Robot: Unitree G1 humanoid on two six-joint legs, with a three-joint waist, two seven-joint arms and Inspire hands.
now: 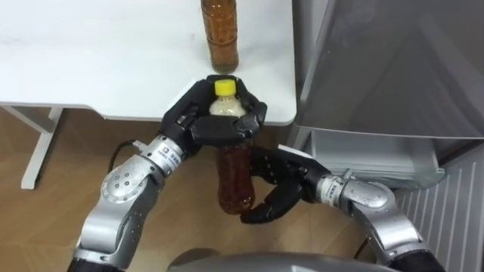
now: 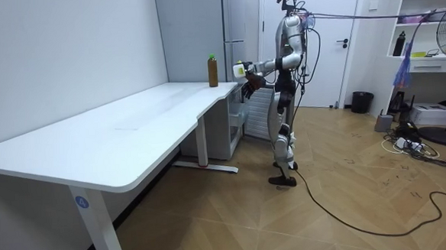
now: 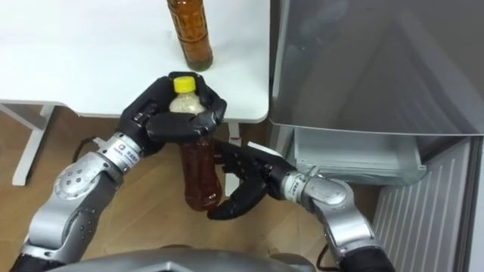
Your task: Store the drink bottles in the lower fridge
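Note:
A brown tea bottle with a yellow cap (image 1: 234, 177) hangs upright off the table's near edge. My left hand (image 1: 219, 121) is curled round its neck and shoulder, just under the cap. My right hand (image 1: 276, 189) is beside the bottle's lower half, fingers spread and loosely curved, not closed on it. A second brown bottle (image 1: 221, 34) stands on the white table (image 1: 91, 60) just beyond. In the room view I stand at the table's end by the grey fridge (image 2: 237, 32), holding the bottle (image 2: 239, 68) in front of me.
The fridge's grey body (image 1: 378, 60) rises on my right, with a pale open compartment (image 1: 370, 151) low down beside my right forearm. Wooden floor lies under the table edge. A white table leg (image 1: 41, 147) stands at the left.

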